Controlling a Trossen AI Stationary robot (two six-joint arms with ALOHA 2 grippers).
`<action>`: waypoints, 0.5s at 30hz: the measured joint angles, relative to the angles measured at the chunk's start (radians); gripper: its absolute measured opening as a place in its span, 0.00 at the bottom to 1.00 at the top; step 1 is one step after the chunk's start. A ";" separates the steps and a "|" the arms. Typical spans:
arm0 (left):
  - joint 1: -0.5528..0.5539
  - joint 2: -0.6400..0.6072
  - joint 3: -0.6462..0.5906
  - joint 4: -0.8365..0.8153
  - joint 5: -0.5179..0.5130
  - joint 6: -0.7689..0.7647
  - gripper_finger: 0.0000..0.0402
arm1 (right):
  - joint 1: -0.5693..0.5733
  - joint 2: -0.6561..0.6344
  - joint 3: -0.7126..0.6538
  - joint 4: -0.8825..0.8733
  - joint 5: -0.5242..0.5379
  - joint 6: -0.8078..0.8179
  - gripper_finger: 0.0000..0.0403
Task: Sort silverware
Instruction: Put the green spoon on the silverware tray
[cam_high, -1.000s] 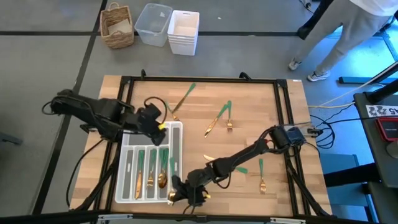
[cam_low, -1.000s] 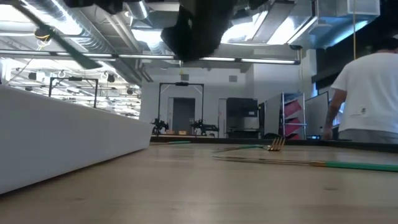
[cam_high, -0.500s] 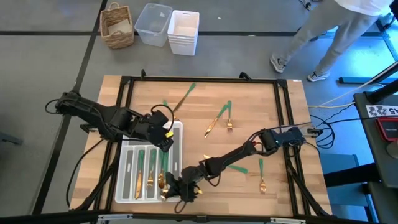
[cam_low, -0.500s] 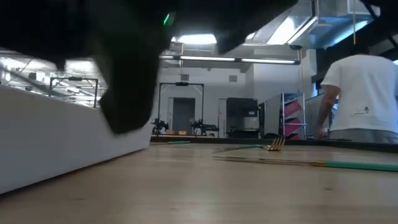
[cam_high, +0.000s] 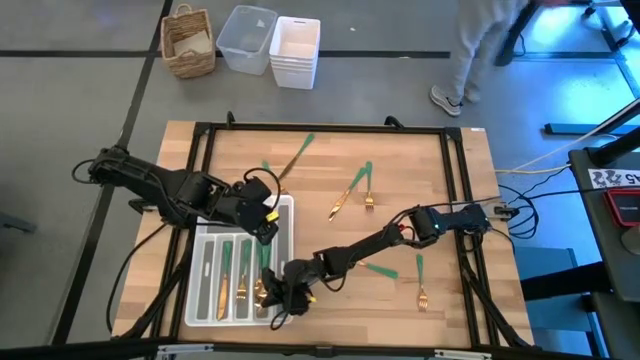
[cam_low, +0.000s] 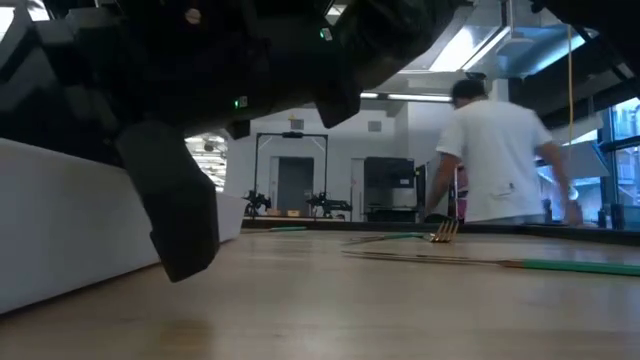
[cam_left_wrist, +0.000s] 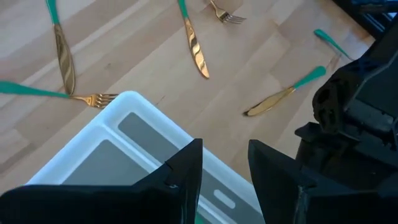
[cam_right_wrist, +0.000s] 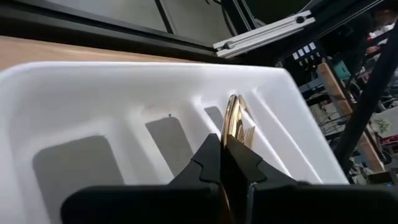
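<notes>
The white compartmented tray (cam_high: 240, 268) lies near the table's near-left corner, with several green-handled gold pieces (cam_high: 243, 272) lying in its slots. More silverware lies loose on the wood: a knife (cam_high: 296, 157), a pair (cam_high: 358, 190), a fork (cam_high: 421, 286). My right gripper (cam_high: 280, 299) is at the tray's near right corner, shut on a gold-headed piece (cam_right_wrist: 234, 115). My left gripper (cam_high: 263, 222) hovers open over the tray's far right part (cam_left_wrist: 134, 134). In the low view a dark gripper (cam_low: 180, 210) stands beside the tray's wall (cam_low: 60, 235). My right gripper pinches a gold piece between its two fingers (cam_right_wrist: 208, 158). The gold head (cam_right_wrist: 234, 111) sticks out past the fingertips, seen edge-on; fork or spoon, I cannot tell. The fingers slant down from the table's right. The piece is lifted over the tray's slots; its handle is hidden.
The black frame rails (cam_high: 320, 128) run around the tabletop. A loose knife (cam_left_wrist: 194, 46), forks (cam_left_wrist: 93, 98) and another knife (cam_left_wrist: 283, 94) lie on the bare wood right of the tray. Baskets and bins (cam_high: 270, 42) stand on the floor beyond the far edge. A person (cam_low: 495, 150) walks behind the table.
My right gripper has moved left from the near edge to the tray's near right corner, staying shut. My left gripper has moved toward the near edge over the tray, then held still. The person beyond the table has walked across.
</notes>
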 joint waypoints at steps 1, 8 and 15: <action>0.000 0.000 0.000 0.000 0.000 0.003 0.30 | 0.000 0.000 0.000 0.006 0.003 0.000 0.01; 0.000 0.000 0.000 0.000 0.001 0.028 0.30 | 0.001 0.002 -0.002 0.019 0.010 -0.002 0.02; 0.000 0.000 0.000 0.000 0.002 0.053 0.30 | 0.001 0.002 -0.003 0.032 0.015 -0.002 0.17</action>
